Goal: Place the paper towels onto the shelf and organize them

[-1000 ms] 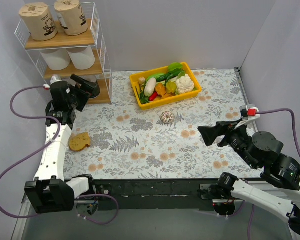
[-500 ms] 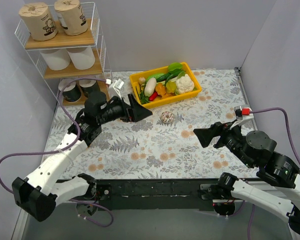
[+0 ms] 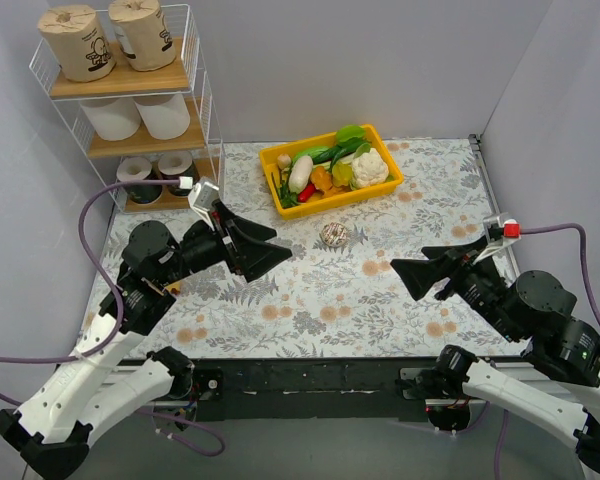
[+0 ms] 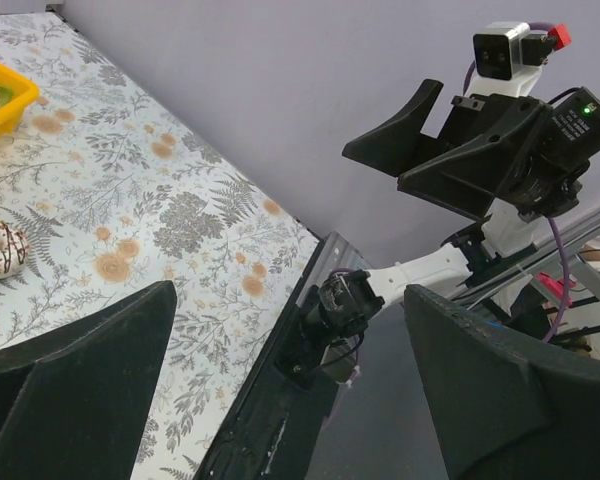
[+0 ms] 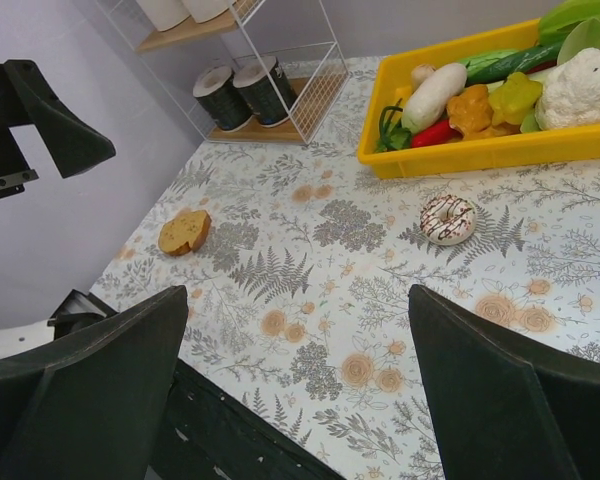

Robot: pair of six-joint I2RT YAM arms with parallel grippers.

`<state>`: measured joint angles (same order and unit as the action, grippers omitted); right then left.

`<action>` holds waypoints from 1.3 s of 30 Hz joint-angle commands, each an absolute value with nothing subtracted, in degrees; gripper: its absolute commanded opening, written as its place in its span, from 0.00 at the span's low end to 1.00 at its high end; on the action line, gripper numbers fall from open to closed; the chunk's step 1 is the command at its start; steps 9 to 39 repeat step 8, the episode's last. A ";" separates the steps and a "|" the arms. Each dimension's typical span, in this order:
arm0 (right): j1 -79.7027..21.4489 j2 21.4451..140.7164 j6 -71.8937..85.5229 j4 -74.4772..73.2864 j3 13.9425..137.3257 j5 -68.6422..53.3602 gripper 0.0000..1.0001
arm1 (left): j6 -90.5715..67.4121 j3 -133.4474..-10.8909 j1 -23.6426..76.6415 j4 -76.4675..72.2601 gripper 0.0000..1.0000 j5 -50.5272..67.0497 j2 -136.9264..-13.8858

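Observation:
The white wire shelf (image 3: 202,95) stands at the far left corner. Two tan paper towel rolls (image 3: 77,42) stand on its top board, two white rolls (image 3: 113,117) on the middle board and two black rolls (image 3: 138,180) on the bottom board. The right wrist view shows the black rolls (image 5: 220,95) and the shelf's lower wire (image 5: 315,75). My left gripper (image 3: 260,245) is open and empty, above the table in front of the shelf, pointing right; it also shows in the left wrist view (image 4: 290,390). My right gripper (image 3: 435,262) is open and empty at the right; it also shows in the right wrist view (image 5: 300,390).
A yellow bin (image 3: 283,155) of toy vegetables sits at the back centre. A small striped donut lies in front of it. A slice of bread (image 5: 184,231) lies on the table at the left, near my left arm.
My left gripper has drawn back from the shelf's bottom tier, swung right and toward the near side, and stands open. The right gripper has shifted only slightly.

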<state>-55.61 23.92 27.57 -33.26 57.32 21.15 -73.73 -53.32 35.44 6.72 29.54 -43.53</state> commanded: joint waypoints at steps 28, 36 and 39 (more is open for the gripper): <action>-55.63 22.85 28.04 -33.31 58.80 22.85 0.99 | -72.60 -50.98 35.68 6.50 0.98 27.69 -42.54; -55.63 22.85 28.04 -33.31 58.80 22.85 0.99 | -72.60 -50.98 35.68 6.50 0.98 27.69 -42.54; -55.63 22.85 28.04 -33.31 58.80 22.85 0.99 | -72.60 -50.98 35.68 6.50 0.98 27.69 -42.54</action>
